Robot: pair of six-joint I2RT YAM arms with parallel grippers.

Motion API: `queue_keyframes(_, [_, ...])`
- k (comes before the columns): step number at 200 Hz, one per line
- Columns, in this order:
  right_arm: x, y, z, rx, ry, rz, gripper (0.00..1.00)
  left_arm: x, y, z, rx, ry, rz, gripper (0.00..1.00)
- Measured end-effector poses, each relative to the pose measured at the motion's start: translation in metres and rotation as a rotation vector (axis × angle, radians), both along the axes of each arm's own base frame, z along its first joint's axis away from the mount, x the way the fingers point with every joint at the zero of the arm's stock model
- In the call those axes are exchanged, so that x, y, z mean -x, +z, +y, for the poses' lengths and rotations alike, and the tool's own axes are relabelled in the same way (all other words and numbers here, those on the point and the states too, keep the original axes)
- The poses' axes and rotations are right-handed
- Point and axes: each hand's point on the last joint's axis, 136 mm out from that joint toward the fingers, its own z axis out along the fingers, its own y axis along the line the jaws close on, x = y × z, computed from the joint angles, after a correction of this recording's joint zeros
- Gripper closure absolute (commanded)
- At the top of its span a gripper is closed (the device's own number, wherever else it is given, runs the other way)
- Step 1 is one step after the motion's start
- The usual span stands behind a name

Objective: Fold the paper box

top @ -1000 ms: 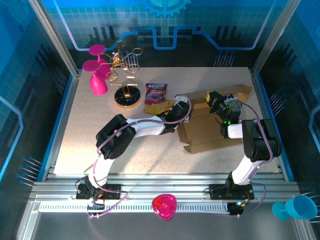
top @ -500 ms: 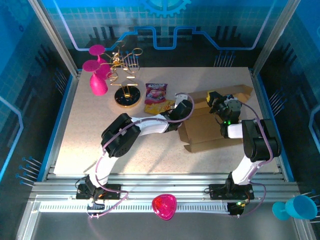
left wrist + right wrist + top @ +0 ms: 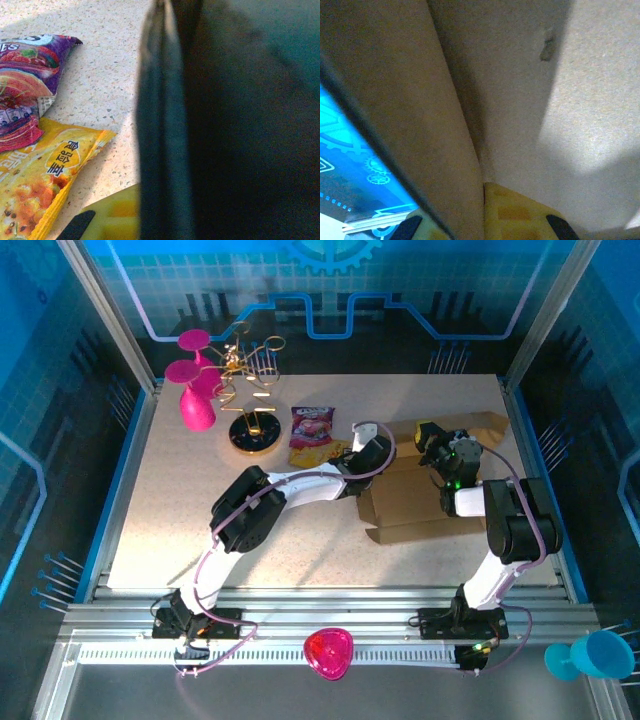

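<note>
Now the table carried the same clutter along its far left edge, and the paper box lay right of centre as a shallow, half-formed tray, its base flat on the surface, one long flap standing along the far side and the near tabs lying loose. The box itself had not visibly shifted over the last second; the change was in the left arm, which had stretched further across the table until its wrist stood over the box's left far corner. There the left gripper, which had been parted a moment before, had clamped together, and its wrist view showed a thin dark cardboard edge rising straight from the yellow finger pad, so it appeared to be pinching the box's left wall. The right gripper had stayed where it was at the far wall, fingers pressed tight, with a cardboard crease running down into its pads in its own wrist view, which I took for a grip on that standing flap. With both ends now held, the task seemed to sit at the start of raising or tucking the left wall, and most of the folding looked undone. Just left of that corner lay the purple snack packet and the yellow snack packet, close enough to snag a swinging flap.
</note>
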Motion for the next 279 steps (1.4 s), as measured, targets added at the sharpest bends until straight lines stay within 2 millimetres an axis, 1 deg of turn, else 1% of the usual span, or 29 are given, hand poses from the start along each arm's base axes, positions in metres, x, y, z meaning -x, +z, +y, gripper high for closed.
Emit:
queue_keyframes(24, [-0.001,0.000,0.003,-0.005,0.005,0.006,1.00,0.001,0.000,0.003,-0.004,0.021,0.011,1.00])
queue_keyframes(33, [-0.001,0.000,0.004,-0.008,0.006,0.010,1.00,0.002,0.000,0.004,-0.003,0.029,0.016,0.82])
queue_keyframes(37, [-0.002,0.000,0.005,-0.009,0.008,0.012,1.00,0.002,0.000,0.004,-0.004,0.032,0.019,0.77])
queue_keyframes(41, [-0.002,0.000,0.005,-0.011,0.007,0.014,1.00,0.002,0.000,0.005,-0.005,0.033,0.021,0.75])
queue_keyframes(82, [-0.005,0.001,0.004,-0.018,-0.002,0.033,1.00,-0.002,-0.001,0.003,0.018,0.058,0.033,0.73])
queue_keyframes(122, [-0.008,0.001,0.004,-0.024,-0.012,0.043,1.00,-0.006,-0.001,0.002,0.054,0.071,0.047,0.73])
queue_keyframes(131, [-0.008,0.001,0.003,-0.025,-0.015,0.044,1.00,-0.007,-0.001,0.001,0.058,0.072,0.053,0.79])
queue_keyframes(141, [-0.008,0.001,0.003,-0.027,-0.015,0.045,1.00,-0.008,-0.002,0.001,0.067,0.081,0.059,0.91])
queue_keyframes(151, [-0.009,0.002,0.003,-0.027,-0.014,0.044,1.00,-0.009,-0.003,0.003,0.057,0.084,0.067,1.00])
queue_keyframes(189, [-0.009,0.004,0.007,-0.027,-0.010,0.040,1.00,-0.009,-0.004,0.006,0.065,0.104,0.082,1.00])
queue_keyframes(195, [-0.009,0.004,0.007,-0.027,-0.010,0.041,0.94,-0.009,-0.004,0.006,0.065,0.105,0.082,1.00])
queue_keyframes(216, [-0.008,0.006,0.008,-0.032,-0.003,0.045,0.67,-0.010,-0.004,0.008,0.063,0.112,0.080,1.00])
queue_keyframes(234, [-0.002,0.018,0.009,-0.034,-0.001,0.034,0.49,-0.012,-0.003,0.015,0.054,0.125,0.077,1.00])
queue_keyframes(253, [0.010,0.038,0.006,-0.015,-0.013,0.019,0.36,-0.014,-0.002,0.026,0.030,0.137,0.074,1.00])
queue_keyframes(279, [0.033,0.080,0.000,0.033,-0.039,-0.016,0.23,-0.010,0.001,0.041,-0.024,0.138,0.081,1.00])
